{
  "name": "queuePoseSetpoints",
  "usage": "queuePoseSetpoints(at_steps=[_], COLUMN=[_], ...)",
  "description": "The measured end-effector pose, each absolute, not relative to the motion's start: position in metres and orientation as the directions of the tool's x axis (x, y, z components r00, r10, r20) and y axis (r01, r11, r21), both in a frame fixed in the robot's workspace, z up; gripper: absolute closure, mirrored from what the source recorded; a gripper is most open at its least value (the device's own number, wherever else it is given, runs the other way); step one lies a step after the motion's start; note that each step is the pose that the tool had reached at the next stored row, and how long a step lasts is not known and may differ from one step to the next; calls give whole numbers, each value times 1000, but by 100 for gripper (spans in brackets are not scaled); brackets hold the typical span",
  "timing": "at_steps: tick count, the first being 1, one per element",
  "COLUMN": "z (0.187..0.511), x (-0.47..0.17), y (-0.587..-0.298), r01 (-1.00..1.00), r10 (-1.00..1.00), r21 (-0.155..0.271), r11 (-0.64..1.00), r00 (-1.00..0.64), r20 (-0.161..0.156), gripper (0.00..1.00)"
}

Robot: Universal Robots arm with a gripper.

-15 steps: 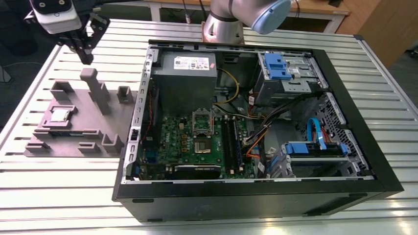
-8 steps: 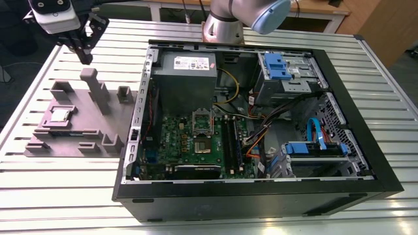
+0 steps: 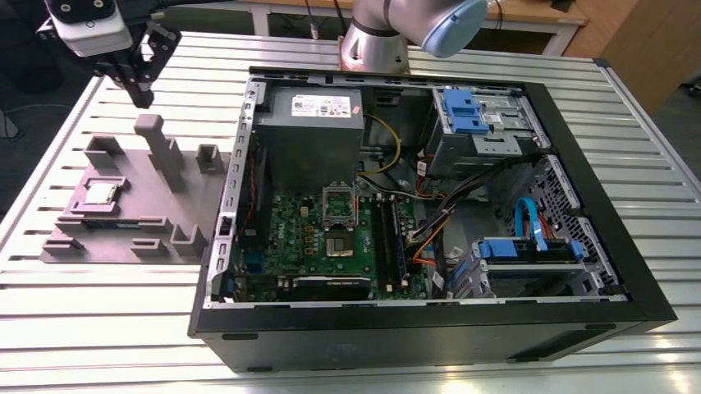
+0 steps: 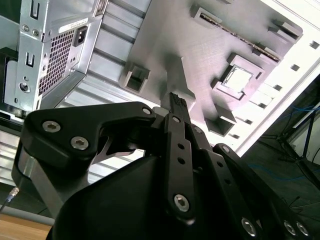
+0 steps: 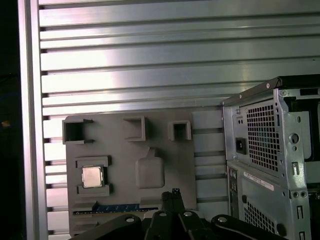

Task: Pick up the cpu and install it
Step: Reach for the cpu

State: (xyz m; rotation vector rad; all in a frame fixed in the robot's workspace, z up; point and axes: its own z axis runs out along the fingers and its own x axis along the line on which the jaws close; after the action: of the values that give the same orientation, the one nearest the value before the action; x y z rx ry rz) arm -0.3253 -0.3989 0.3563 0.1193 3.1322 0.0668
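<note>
— Where's the cpu (image 3: 101, 193) sitting right now?

— In its square pocket on the grey-purple fixture block (image 3: 131, 176), out on the slatted counter (image 3: 110, 328), just beside the open computer case (image 3: 438, 328). It lies flat, shiny side up, with nothing touching it.

— And the arm?

— Up high over the far end of that block. The fingers (image 3: 143, 97) point straight down and look pinched together, tip against tip, with nothing between them. In both wrist views they come to a single dark point (image 5: 172, 195) (image 4: 176, 99).

— So which way is the chip from there?

— Down and off to one side. In the exterior view the fingers hang almost over the tall post (image 3: 153, 139) of the block, and the cpu lies below that and a little to the exterior view's left, well apart from the tips. The first wrist view shows the chip (image 5: 92, 176) in its pocket, off to the side of the tips rather than under them. The second wrist view also has it (image 4: 237, 80) clear of the tips, past the post.

— Any long side to line up with?

— No, it's square. Its edges run parallel to the edges of the block, so I'd judge only the squaring-up matters.

— And the socket?

— The socket (image 3: 340, 245) on the green motherboard (image 3: 295, 222) looks bare, with its metal frame (image 3: 337, 199) flipped up. The chip isn't in it, so nothing of the install is done.
</note>
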Motion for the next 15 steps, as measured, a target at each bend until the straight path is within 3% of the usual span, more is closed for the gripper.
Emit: queuePoseSetpoints(at_steps=[15], z=[356], x=[-329], y=[-399], r01=[76], r10=[76], r21=[43], r11=[996], r00=[-997], r20=[-5], gripper=[90])
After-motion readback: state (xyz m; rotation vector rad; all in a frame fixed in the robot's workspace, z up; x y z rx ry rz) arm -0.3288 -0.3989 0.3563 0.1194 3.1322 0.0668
